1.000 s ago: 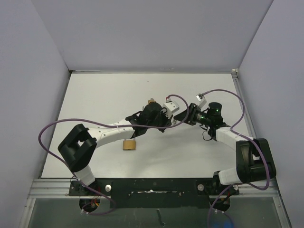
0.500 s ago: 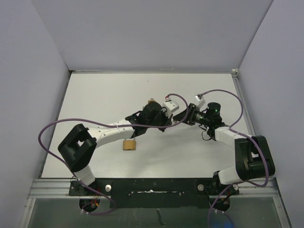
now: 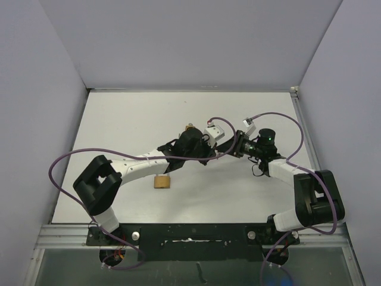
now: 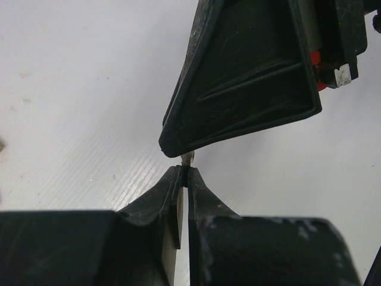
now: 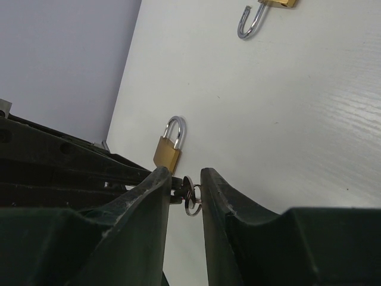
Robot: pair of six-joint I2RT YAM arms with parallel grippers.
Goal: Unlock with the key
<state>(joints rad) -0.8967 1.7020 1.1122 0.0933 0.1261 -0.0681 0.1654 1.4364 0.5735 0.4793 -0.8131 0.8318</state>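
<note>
My left gripper (image 3: 205, 149) is shut on the small silver key (image 4: 187, 158), whose tip shows just past its fingertips. The key's head and ring (image 5: 191, 199) sit between the fingers of my right gripper (image 5: 185, 179), which faces the left one tip to tip (image 3: 229, 147). The right jaws stand a little apart around the ring. A closed brass padlock (image 5: 168, 149) lies on the table beyond the key. A second brass padlock with an open shackle (image 5: 255, 16) lies farther off. In the top view one padlock (image 3: 161, 181) lies by the left forearm.
The white table (image 3: 119, 125) is walled on three sides by grey panels. Another brass piece (image 3: 190, 127) shows just behind the left gripper. Purple cables loop over both arms. The black base rail (image 3: 190, 233) runs along the near edge.
The right wrist has shifted slightly toward the left gripper. The left arm and the padlocks have not moved.
</note>
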